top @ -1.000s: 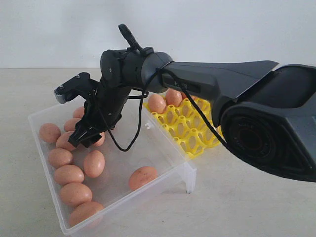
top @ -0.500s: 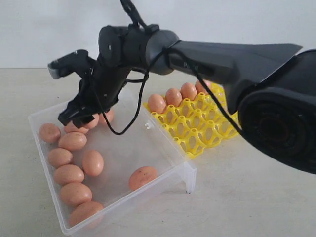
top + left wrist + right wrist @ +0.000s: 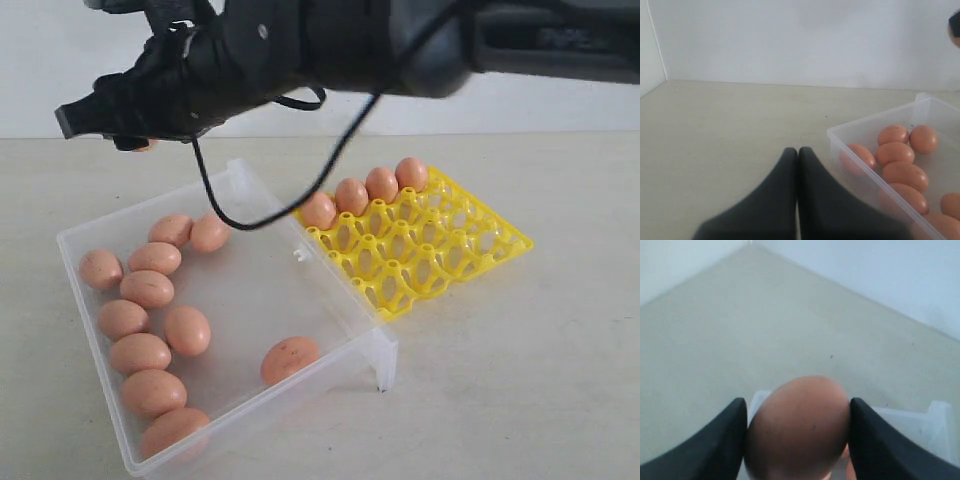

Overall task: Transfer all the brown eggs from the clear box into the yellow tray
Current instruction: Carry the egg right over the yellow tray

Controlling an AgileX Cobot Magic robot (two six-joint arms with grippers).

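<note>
My right gripper [image 3: 797, 412] is shut on one brown egg [image 3: 797, 427], which fills the gap between its black fingers. In the exterior view that gripper [image 3: 110, 125] hangs high above the far left corner of the clear box [image 3: 260, 290]. Several brown eggs [image 3: 147, 288] lie along the box's left side, and one [image 3: 289, 358] lies alone near its front wall. The yellow tray [image 3: 440, 260] stands to the right of the box with several eggs [image 3: 350, 195] in its far row. My left gripper [image 3: 798, 151] is shut and empty, well above the table beside the box's wall [image 3: 865, 175].
A pale wall rises behind the beige table [image 3: 520, 380]. The right arm's dark body [image 3: 400, 40] spans the top of the exterior view, with a black cable [image 3: 270, 215] looping down over the box's far edge.
The right gripper has lifted out of the clear box with an egg, rising up and to the left. The eggs it covered in the box now show.
</note>
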